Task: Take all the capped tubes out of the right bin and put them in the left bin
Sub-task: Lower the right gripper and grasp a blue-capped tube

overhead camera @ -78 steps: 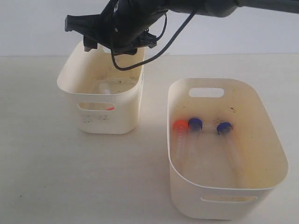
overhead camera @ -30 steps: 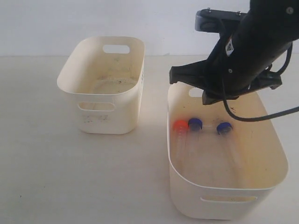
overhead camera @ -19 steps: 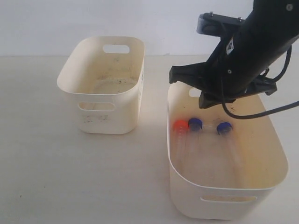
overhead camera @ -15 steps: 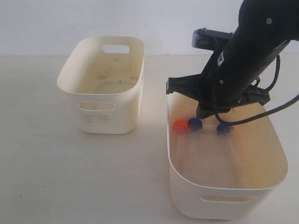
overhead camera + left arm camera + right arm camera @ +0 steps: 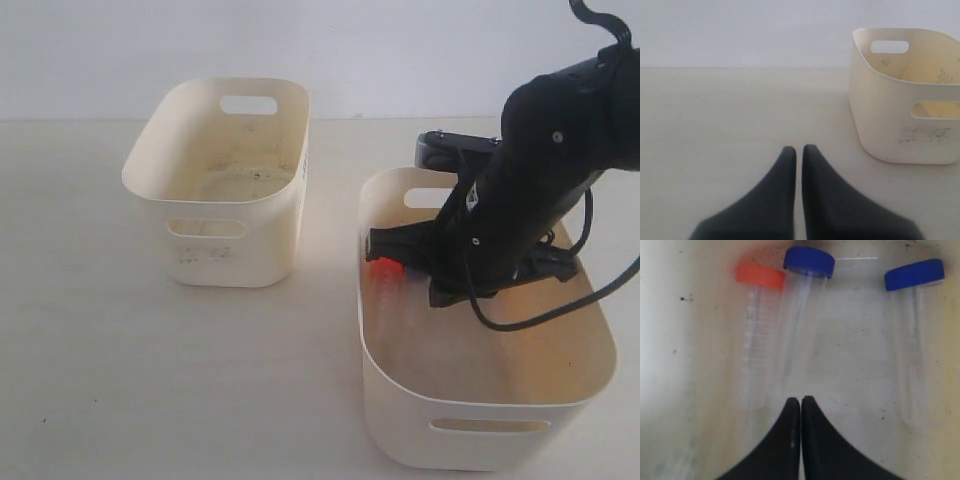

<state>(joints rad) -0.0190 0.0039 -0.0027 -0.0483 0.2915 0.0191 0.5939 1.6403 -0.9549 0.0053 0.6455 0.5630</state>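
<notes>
We found the right claw (image 5: 800, 402) closed and empty. The nearer blue-capped tube (image 5: 800, 315) lay just ahead, lengthwise along the claw's reach.

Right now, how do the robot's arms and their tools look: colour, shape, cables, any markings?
The right arm is bulky and matte black, with a grey block near the wrist and a thin black cable looping below it. The left tool and the right tool each have two smooth dark fingers that taper from broad bases to narrow tips. No readable markings show.
</notes>
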